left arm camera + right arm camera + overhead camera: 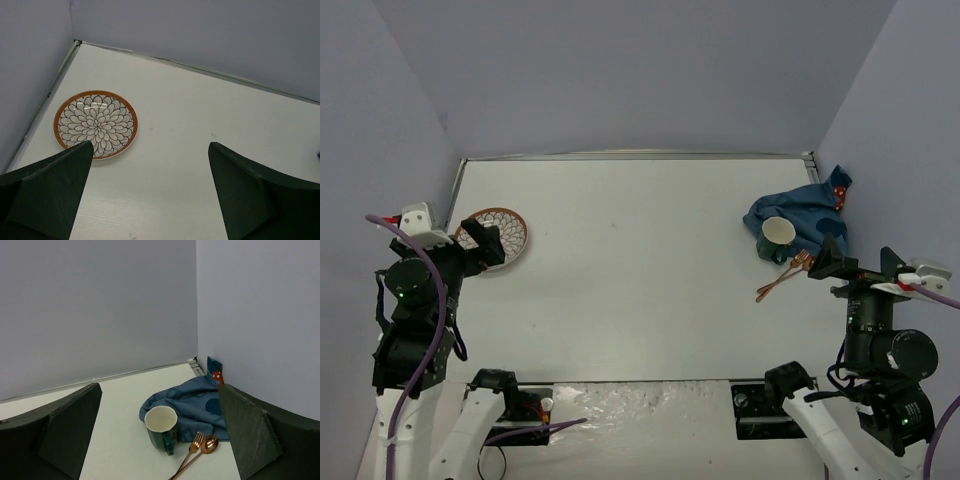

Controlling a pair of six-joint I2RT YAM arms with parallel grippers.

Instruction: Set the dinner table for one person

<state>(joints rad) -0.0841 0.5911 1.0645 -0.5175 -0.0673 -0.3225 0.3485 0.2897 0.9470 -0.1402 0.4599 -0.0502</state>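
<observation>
The tabletop [640, 290], a plain white matte rectangle, spans the whole floor between the grey walls, from the arm bases to the far wall. A rumpled blue cloth [805, 212] lies at its far right. The left gripper [150, 150] hangs spread wide near the left edge, and the right gripper [160, 390] is equally spread at the right. A petal-patterned, orange-rimmed plate [505, 232] sits far left. A green mug [778, 236] touches the cloth, with a copper fork [192, 447] and spoon [207, 444] just beside it.

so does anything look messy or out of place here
The blue cloth lies crumpled in a heap at the far right corner, not spread flat. The mug, fork and spoon crowd beside it, while the plate sits alone at the left edge.
</observation>
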